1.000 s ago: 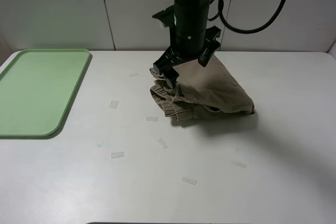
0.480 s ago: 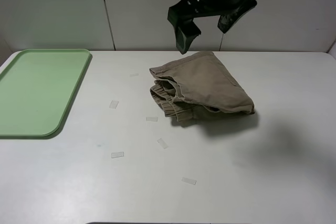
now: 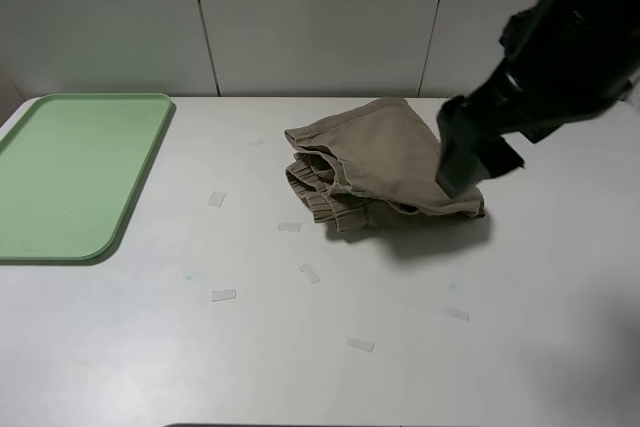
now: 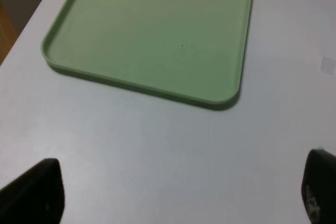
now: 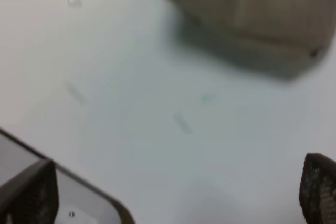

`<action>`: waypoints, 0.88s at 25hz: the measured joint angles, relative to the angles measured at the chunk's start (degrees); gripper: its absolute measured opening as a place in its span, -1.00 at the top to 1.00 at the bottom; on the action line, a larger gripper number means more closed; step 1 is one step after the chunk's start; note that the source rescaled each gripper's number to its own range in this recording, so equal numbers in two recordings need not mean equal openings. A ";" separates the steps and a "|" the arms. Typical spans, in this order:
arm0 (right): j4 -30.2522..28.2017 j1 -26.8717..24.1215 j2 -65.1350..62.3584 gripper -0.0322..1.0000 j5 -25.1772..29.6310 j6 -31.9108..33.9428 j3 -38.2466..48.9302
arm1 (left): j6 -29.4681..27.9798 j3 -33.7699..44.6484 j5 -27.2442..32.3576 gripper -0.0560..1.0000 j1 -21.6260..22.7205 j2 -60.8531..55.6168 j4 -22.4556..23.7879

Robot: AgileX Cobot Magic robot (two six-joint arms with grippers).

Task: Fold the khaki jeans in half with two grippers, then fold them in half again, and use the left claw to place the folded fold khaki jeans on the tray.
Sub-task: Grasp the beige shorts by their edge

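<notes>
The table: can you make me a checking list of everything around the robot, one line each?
Surface: white table, plain and flat.
Job's things: khaki jeans lie in a folded bundle mid-table, not on the tray; the green tray sits at the table's left end with nothing in it.
Clutter: small pale tape bits are scattered in front of the jeans.
Grippers: the left tool is open and holds nothing, near the tray; the right tool is open and holds nothing, blurred, by the jeans' right end.
Cables: nothing seen.
Surroundings: pale wall panels behind the table.
</notes>
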 joint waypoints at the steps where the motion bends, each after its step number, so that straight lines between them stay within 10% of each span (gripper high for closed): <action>1: 0.13 0.00 -1.92 -1.00 -0.13 0.13 1.90 | 0.00 0.00 0.00 -0.78 0.00 0.00 0.00; 22: 0.02 -1.50 -44.28 -1.00 -2.58 0.17 23.05 | 0.00 0.00 0.00 -0.78 0.00 0.00 0.00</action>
